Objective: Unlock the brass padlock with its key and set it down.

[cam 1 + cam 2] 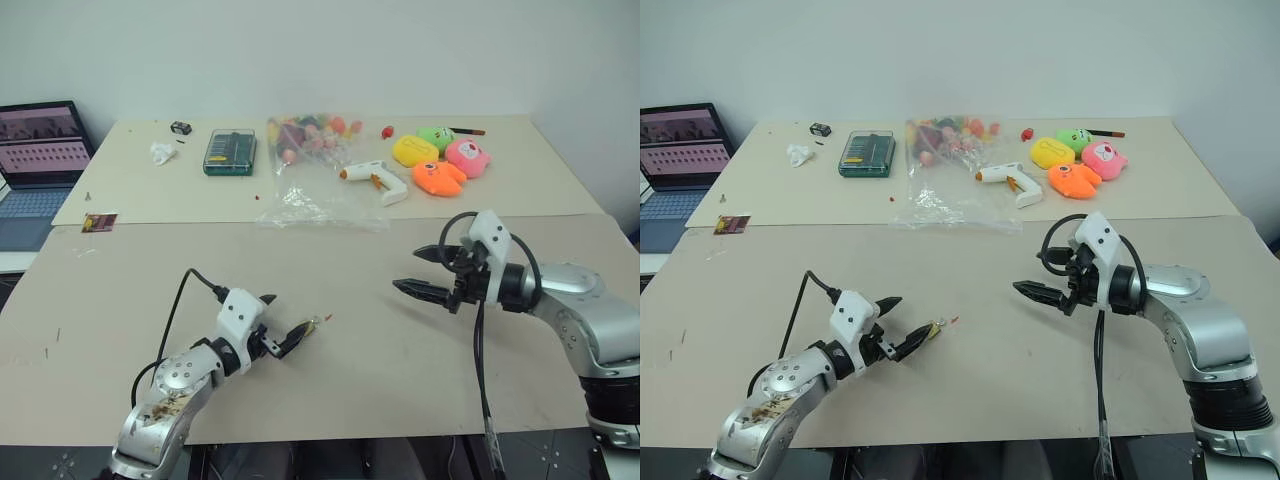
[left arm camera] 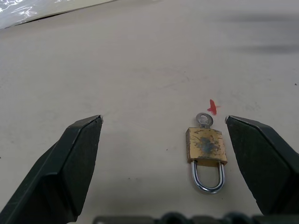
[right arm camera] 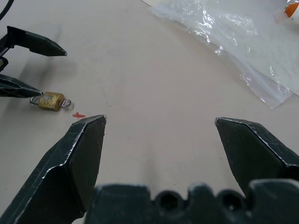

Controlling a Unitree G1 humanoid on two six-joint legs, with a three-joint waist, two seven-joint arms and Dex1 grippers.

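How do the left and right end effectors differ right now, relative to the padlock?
The left end effector sits low over the table with the brass padlock between its open fingers, near one of them; the right end effector is apart from the padlock, with only bare table between its fingers. The left points toward the right one, which points back. Both are open and hold nothing.

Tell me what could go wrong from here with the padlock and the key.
The brass padlock lies flat between the open left gripper, close to one finger, so closing may push it sideways rather than grip it. The key shows just a small ring at the body's end, giving the open right gripper little to pinch, and it hovers well away.
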